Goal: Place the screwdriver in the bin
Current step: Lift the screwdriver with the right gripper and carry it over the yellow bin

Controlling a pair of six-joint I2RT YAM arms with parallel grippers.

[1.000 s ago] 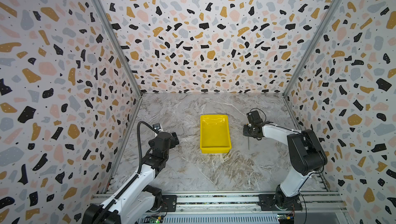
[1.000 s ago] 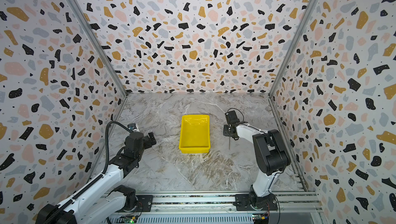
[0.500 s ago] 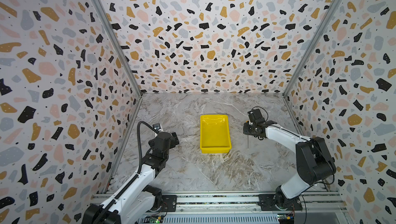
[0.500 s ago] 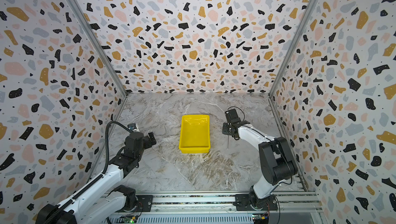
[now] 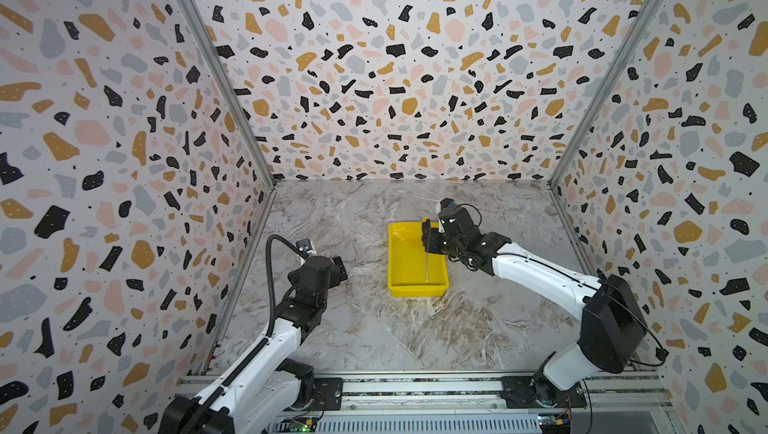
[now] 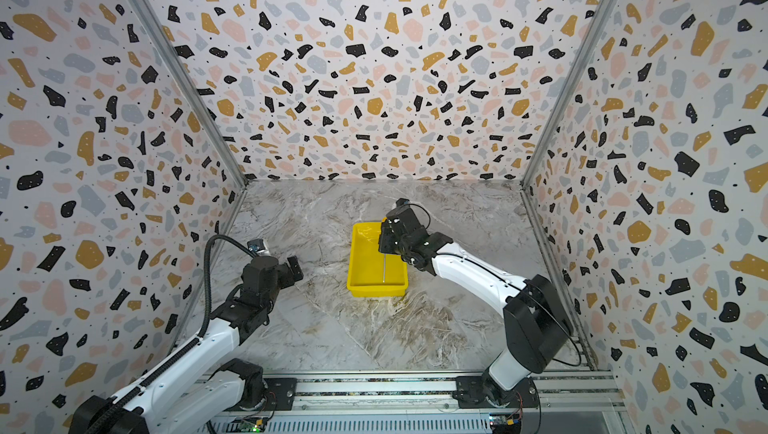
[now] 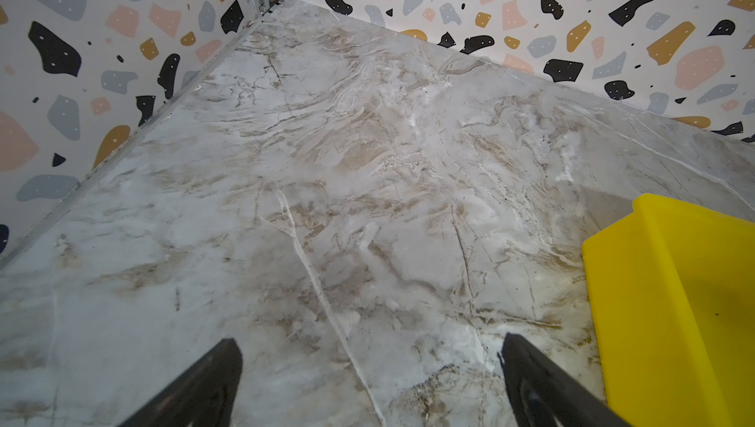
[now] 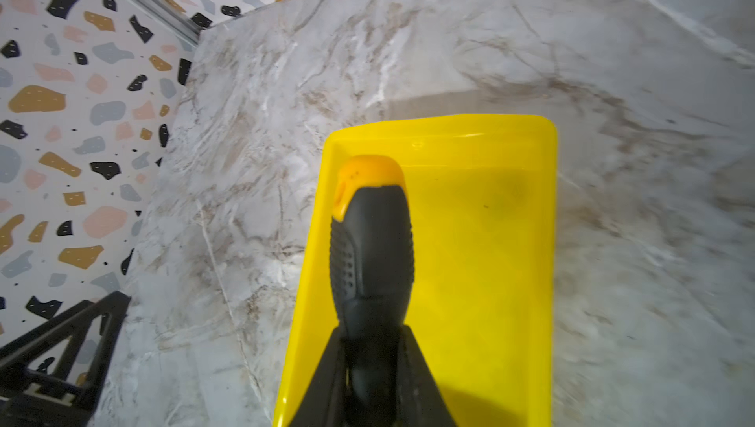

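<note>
Right wrist view: right gripper (image 8: 374, 337) clamped tight on the screwdriver (image 8: 371, 249) at its black handle, orange cap forward; tool sits over the yellow bin (image 8: 482, 241); in both top views its metal shaft runs along the bin's right half, tip near the front wall; contact with the bin floor unclear; left gripper (image 7: 369, 341) spread wide, empty, over the marble table (image 7: 327, 159) beside the bin.

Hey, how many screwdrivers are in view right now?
1: the screwdriver, held in the right claw over the bin. None seems hidden elsewhere.
</note>
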